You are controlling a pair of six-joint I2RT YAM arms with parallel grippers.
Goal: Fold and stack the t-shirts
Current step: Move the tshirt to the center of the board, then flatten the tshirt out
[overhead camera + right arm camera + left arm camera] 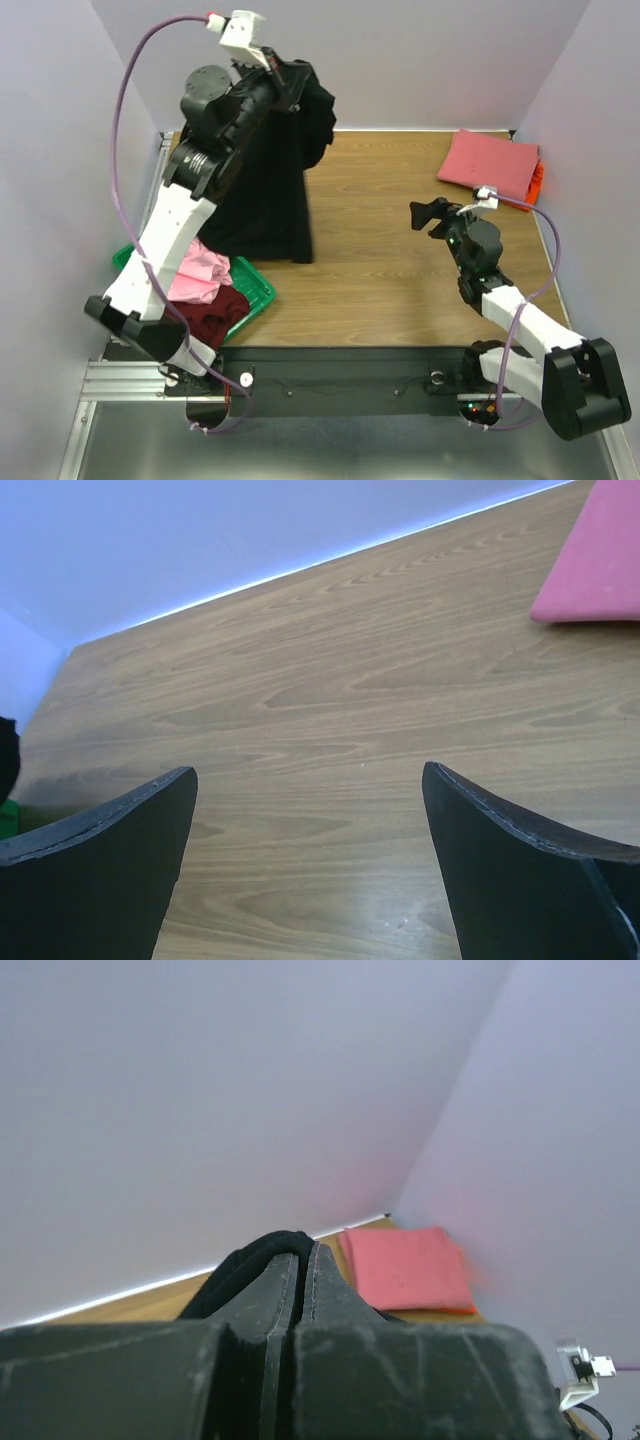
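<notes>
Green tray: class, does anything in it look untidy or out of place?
Yes: a light pink t-shirt and a dark maroon t-shirt lie crumpled in the green tray, unfolded, unlike the folded coral-pink t-shirt at the far right.

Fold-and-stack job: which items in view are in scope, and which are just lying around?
In scope: black t-shirt, coral-pink t-shirt, orange t-shirt under it, light pink t-shirt, maroon t-shirt.
Just there: green tray, wooden table.
</notes>
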